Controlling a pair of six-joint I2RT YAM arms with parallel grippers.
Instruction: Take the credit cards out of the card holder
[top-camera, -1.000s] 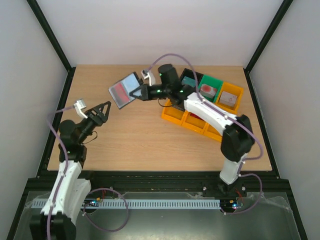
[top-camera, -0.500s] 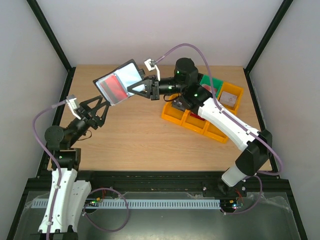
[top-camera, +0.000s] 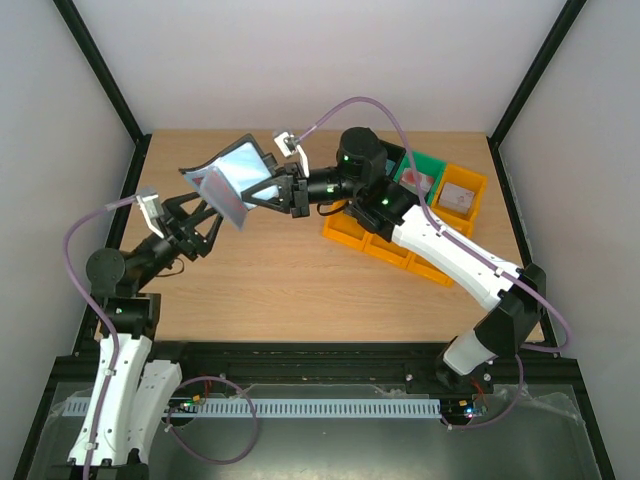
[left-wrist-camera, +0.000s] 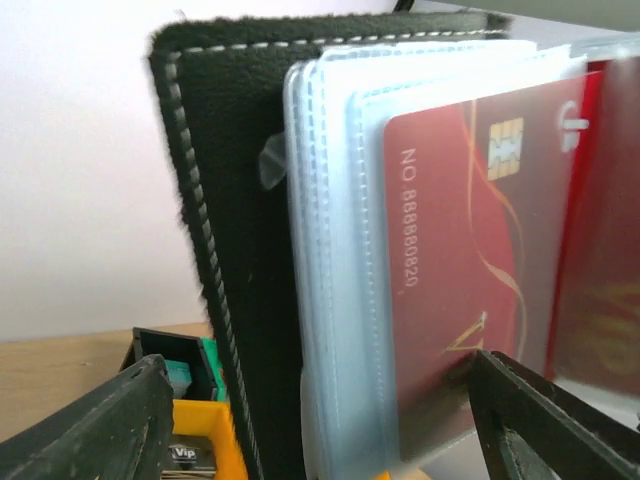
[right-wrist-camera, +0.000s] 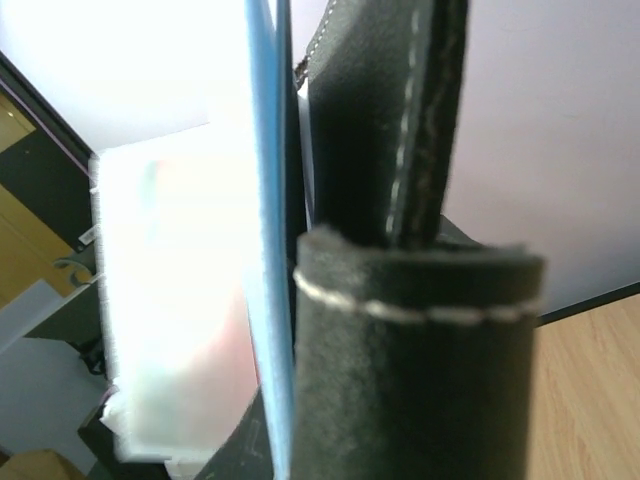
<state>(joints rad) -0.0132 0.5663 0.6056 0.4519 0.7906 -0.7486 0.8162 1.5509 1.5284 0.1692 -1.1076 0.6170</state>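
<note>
Hanging above the table (top-camera: 300, 280), the card holder (top-camera: 228, 180) is spread open, its black cover pinched tight in the right fingers (top-camera: 287, 190). A red card (left-wrist-camera: 470, 270) sits in a clear sleeve. The left fingers (left-wrist-camera: 90, 430) gape wide just beneath it.

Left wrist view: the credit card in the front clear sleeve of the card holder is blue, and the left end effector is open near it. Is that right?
Not quite. The credit card in the front clear sleeve is red, not blue, as the left wrist view shows. The rest holds: it sits in the card holder, and the left end effector is open near it.
</note>
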